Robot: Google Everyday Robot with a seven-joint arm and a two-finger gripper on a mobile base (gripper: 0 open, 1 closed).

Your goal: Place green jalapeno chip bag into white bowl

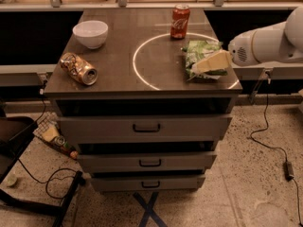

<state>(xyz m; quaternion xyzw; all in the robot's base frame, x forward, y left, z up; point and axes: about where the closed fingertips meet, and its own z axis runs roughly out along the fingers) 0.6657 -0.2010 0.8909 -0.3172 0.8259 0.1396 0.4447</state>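
Note:
The green jalapeno chip bag [200, 52] lies flat at the right edge of the tabletop, partly inside a white circle marked on it. My gripper [198, 69] reaches in from the right on a white arm [265, 44]. It sits low over the bag's near half and covers part of it. The white bowl [90, 33] stands upright at the far left of the tabletop, well away from the bag and the gripper.
A red soda can [180, 21] stands upright just behind the bag. A crushed tan can [78, 68] lies near the front left edge. The tabletop [118, 74] tops a drawer cabinet. Cables and clutter lie on the floor.

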